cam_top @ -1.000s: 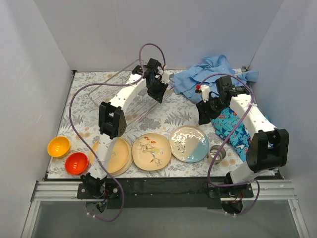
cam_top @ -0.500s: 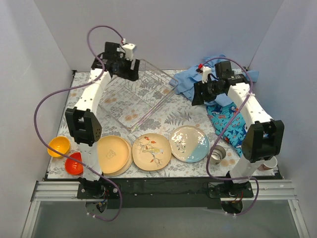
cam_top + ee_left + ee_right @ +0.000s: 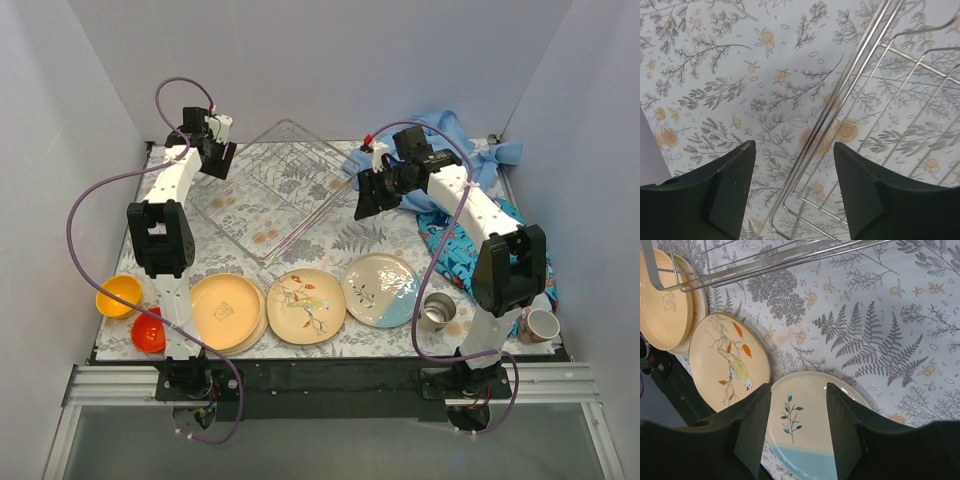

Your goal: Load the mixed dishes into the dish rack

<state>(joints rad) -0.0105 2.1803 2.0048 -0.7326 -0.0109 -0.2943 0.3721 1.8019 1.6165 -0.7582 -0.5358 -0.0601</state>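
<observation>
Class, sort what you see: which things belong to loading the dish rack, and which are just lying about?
Job: dish rack, yellow plates, bird plate, blue-edged plate, orange bowl, red bowl, steel cup, white cup.
Lying about: plain blue cloth, patterned blue cloth.

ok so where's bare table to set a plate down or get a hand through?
Free: the fern-print strip between the dish rack and the cream-and-blue plate, below the open right gripper; also the strip left of the rack, under the open left gripper. Crowded: front row, where yellow plates, bird plate and red bowl sit close; blue cloths fill back right.
</observation>
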